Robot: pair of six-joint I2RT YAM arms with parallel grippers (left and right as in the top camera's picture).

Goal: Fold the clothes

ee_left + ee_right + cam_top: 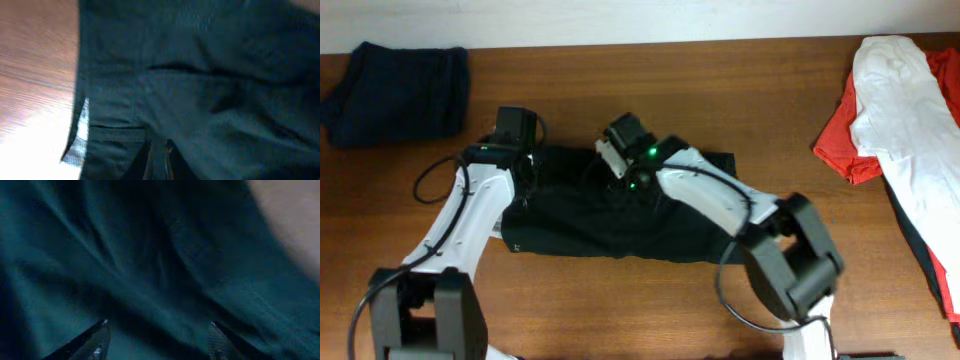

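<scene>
The black garment (610, 215) lies wrinkled in the middle of the table and fills both wrist views (210, 75) (150, 255). A light grey inner part (80, 135) shows at its left edge. My left gripper (530, 168) is at that left edge, its fingers (157, 152) close together above the black fabric, holding nothing. My right gripper (626, 182) is over the upper middle of the garment, its fingers (157, 325) wide apart, low over the fabric with nothing between them.
A navy-blue folded garment (400, 90) lies at the back left. A white garment (900, 110) lies over a red one (840, 145) at the right edge. Bare wooden table (740, 80) runs behind and in front of the black garment.
</scene>
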